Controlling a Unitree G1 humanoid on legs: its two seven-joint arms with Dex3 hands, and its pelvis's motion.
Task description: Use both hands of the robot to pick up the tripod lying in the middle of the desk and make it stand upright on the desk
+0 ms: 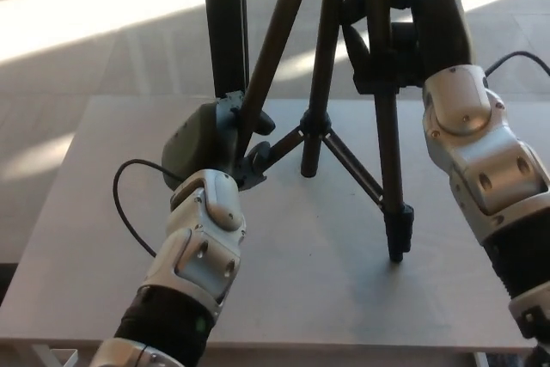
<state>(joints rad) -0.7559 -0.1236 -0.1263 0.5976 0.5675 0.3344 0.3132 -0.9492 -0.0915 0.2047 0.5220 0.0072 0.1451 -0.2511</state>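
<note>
The left robot hand [206,145] reaches up from lower left, fingers closed in a grasp. The right robot hand [404,27], raised higher, likewise grips, wrist bent.

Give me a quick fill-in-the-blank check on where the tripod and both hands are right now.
1. The right hand is shut on one tripod ____.
2. The left hand holds the tripod low down, near the ____ edge of the desk.
3. The leg in the right hand has its foot on the ____.
4. The tripod's legs are spread ____.

Missing words: leg; far; desk; apart
</note>
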